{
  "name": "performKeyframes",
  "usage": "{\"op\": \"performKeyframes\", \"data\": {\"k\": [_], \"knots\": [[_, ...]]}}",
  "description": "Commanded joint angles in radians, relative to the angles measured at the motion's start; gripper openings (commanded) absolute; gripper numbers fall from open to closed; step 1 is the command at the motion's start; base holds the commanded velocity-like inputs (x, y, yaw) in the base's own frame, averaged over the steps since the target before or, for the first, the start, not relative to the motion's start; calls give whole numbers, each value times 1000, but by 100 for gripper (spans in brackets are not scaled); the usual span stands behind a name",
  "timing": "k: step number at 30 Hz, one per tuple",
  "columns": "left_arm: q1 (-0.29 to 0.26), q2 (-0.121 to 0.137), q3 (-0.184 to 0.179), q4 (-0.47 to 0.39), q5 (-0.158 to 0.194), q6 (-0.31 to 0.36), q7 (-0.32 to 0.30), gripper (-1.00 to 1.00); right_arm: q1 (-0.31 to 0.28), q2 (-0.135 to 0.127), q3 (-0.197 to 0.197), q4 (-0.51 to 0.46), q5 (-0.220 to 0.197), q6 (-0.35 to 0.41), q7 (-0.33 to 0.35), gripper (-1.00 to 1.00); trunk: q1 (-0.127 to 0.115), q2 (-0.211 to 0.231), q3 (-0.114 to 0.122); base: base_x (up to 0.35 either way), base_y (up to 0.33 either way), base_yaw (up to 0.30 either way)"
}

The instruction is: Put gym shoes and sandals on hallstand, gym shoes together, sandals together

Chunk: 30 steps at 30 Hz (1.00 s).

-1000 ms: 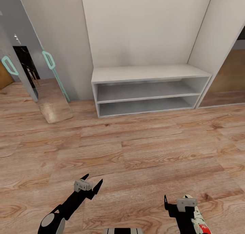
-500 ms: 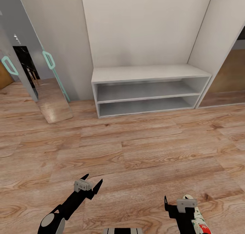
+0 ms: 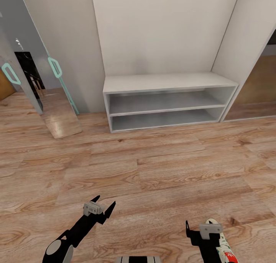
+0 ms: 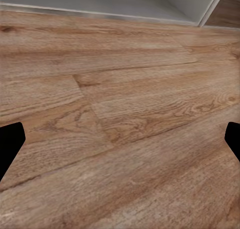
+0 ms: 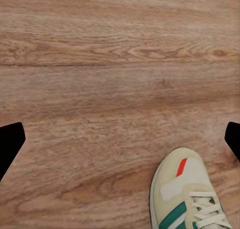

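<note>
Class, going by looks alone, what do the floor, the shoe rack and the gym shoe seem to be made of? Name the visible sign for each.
Corridor floor: likely wood or wood-look planks, low sheen; grain, knots and seams show.
Shoe rack: probably painted or laminated board, matte pale grey; flat, plain panels with no grain.
Gym shoe: seemingly cream leather or a synthetic, with woven white laces; smooth stitched panels and green stripes.
</note>
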Motion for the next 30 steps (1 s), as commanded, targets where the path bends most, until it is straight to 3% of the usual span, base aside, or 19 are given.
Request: {"op": "performKeyframes", "data": {"k": [1,10,12,15,17,22,24,25,27,30], "knots": [[0,0,0,0,0,0,0,100,0,0,0,0,0,0,0,100,0,0,0,0,0,0],[0,0,2,0,1,0,0,100,-8,-48,-13,62,-12,-62,58,100,0,0,0,0,0,0],[0,1,8,0,3,0,2,100,-31,-73,-33,124,-43,-91,115,100,0,0,0,0,0,0],[0,1,13,-1,4,0,4,100,-50,-85,-46,164,-64,-105,149,100,0,0,0,0,0,0],[-1,2,31,-2,6,-1,6,100,-97,-106,-72,261,-105,-135,228,100,0,0,0,0,0,0],[-2,1,58,-2,6,-2,8,100,-145,-130,-94,377,-137,-179,309,100,0,0,0,0,0,0],[-2,1,91,-1,4,-10,10,100,-189,-154,-112,492,-158,-241,381,100,0,0,0,0,0,0],[-2,1,91,-1,4,-10,10,100,-189,-154,-112,492,-158,-241,381,100,0,0,0,0,0,0],[-3,1,124,1,1,-21,11,100,-225,-170,-125,592,-172,-306,432,100,0,0,0,0,0,0],[-3,2,141,6,0,-28,12,100,-239,-176,-129,632,-176,-335,451,100,0,0,0,0,0,0]]}}
